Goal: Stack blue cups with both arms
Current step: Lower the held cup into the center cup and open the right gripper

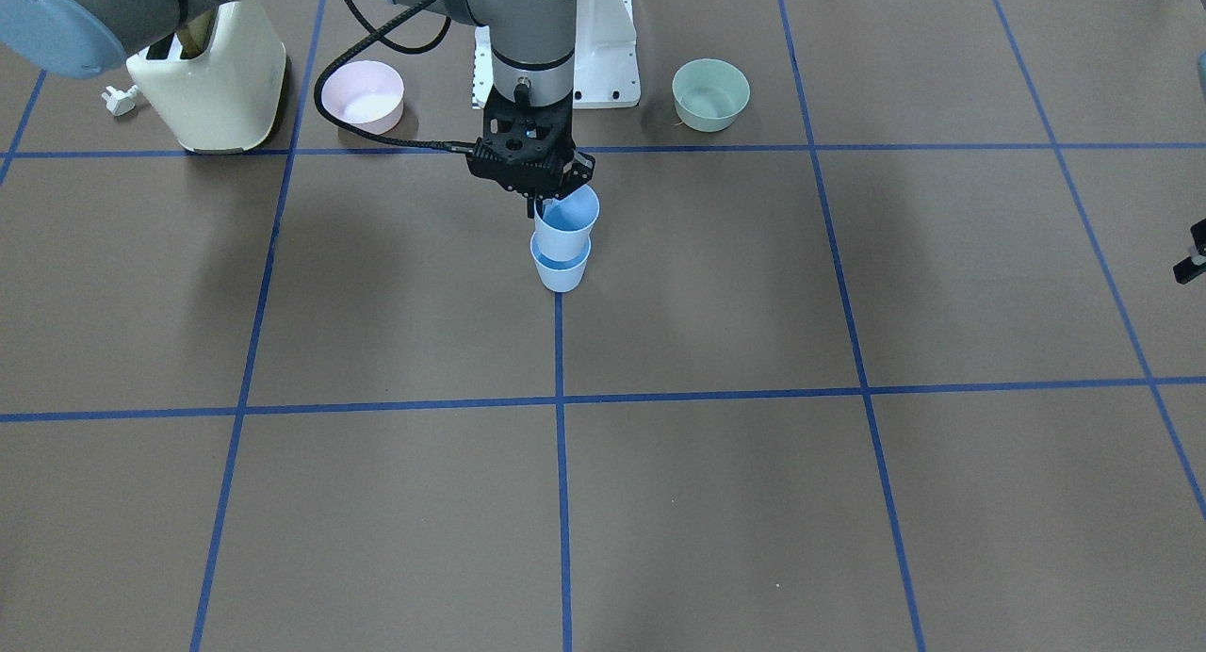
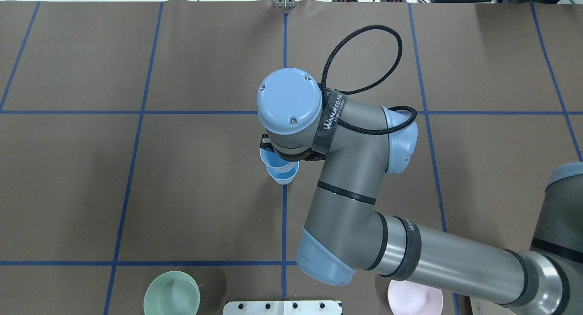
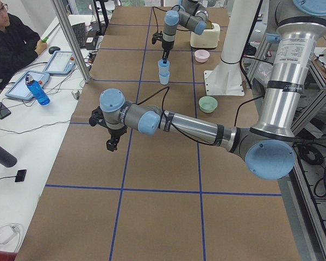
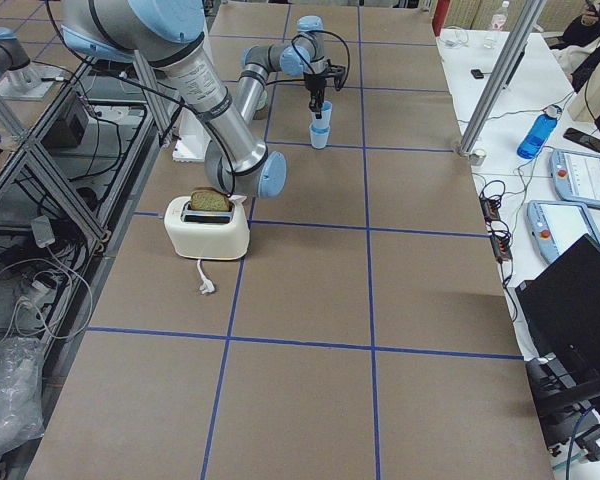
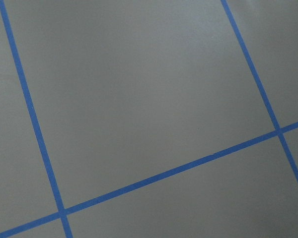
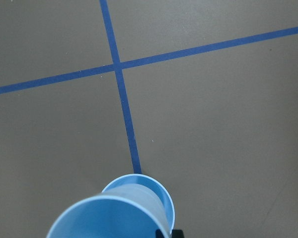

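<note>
two cups met near the middle of the table [image 1: 754, 303]: the lower cup [image 1: 562, 270] stood upright on a blue line [image 1: 560, 350], and the upper cup [image 1: 568, 220] hung just above it with its base at the lower one's mouth, the right gripper [image 1: 540, 203] pinched on its rim. to seat it well, the arm likely needed to square the upper cup, which seemed a little tilted, over the lower rim, ease straight down until the walls nested, and only then let go. the left gripper [image 3: 113, 142] hung well apart from the cups, and whether it was apart or together i could not tell.
</note>
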